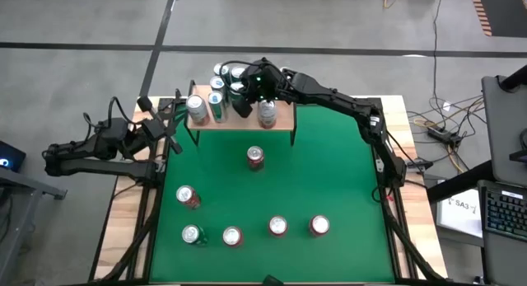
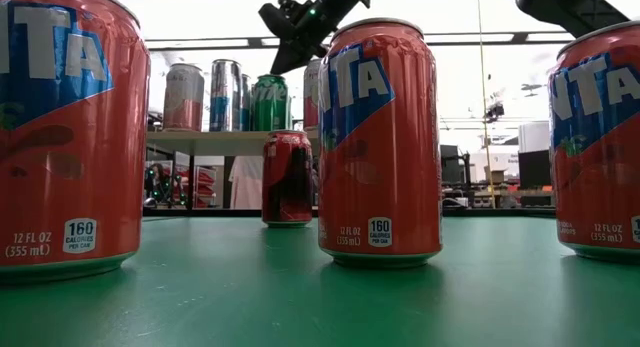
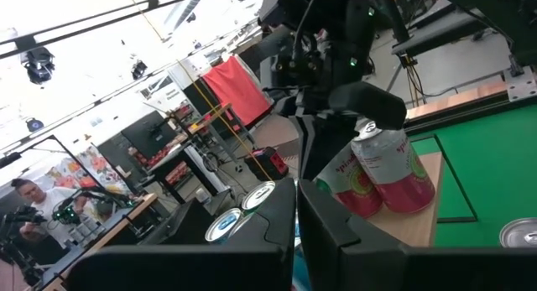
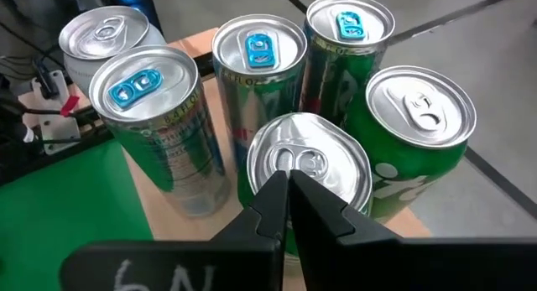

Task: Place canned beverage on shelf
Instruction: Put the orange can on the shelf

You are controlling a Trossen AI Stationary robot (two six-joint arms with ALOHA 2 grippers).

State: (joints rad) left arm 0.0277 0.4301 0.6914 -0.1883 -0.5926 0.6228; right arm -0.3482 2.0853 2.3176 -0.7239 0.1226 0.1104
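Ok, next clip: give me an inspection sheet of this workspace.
Surface: green table top on a light wood base.
Job's things: shelf at the far edge, crowded with cans; six cans still on the green, one red can nearest the shelf.
Clutter: nothing seen.
Grippers: right gripper shut above the shelf's cans, holding nothing; left gripper shut, parked left of the shelf.
Cables: loose cables on the floor, right.
Surroundings: keyboard at right; person in the background.

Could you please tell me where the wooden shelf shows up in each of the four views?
High view: the shelf sits at the table's far edge, under the right gripper.
Low view: behind the red cans, left of centre.
Left wrist view: board corner beneath pink cans.
Right wrist view: bare wood between cans.
Shared landmark: the cans clustered on it.
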